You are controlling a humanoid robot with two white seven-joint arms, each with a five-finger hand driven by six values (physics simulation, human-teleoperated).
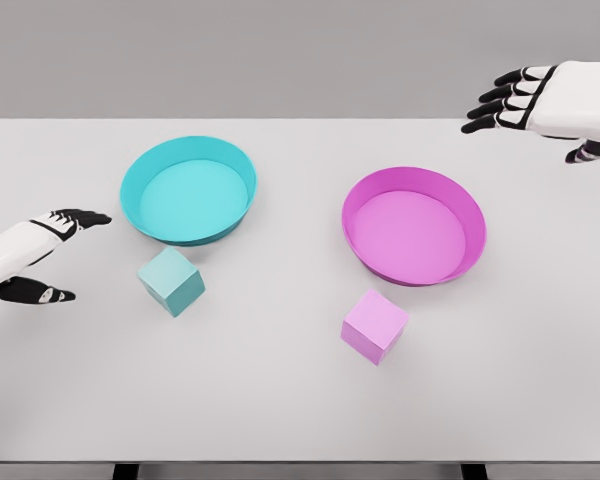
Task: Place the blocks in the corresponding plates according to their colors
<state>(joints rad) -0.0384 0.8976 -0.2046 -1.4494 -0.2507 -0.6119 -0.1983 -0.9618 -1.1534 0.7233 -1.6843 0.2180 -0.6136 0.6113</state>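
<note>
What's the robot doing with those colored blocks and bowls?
It is sorting blocks by color, but nothing has been picked up yet. The teal block sits on the white table just in front of the teal plate, and the pink block sits in front of the pink plate. Both plates hold nothing. The left hand is open and hovers near the teal block, not touching it. The right hand is open too, up at the far right corner.

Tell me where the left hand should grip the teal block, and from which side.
Probably from above, pinching two opposite upright faces of the teal block. It sits flat, turned cornerwise, clear of the teal plate. The open left hand is beside it on the left.
</note>
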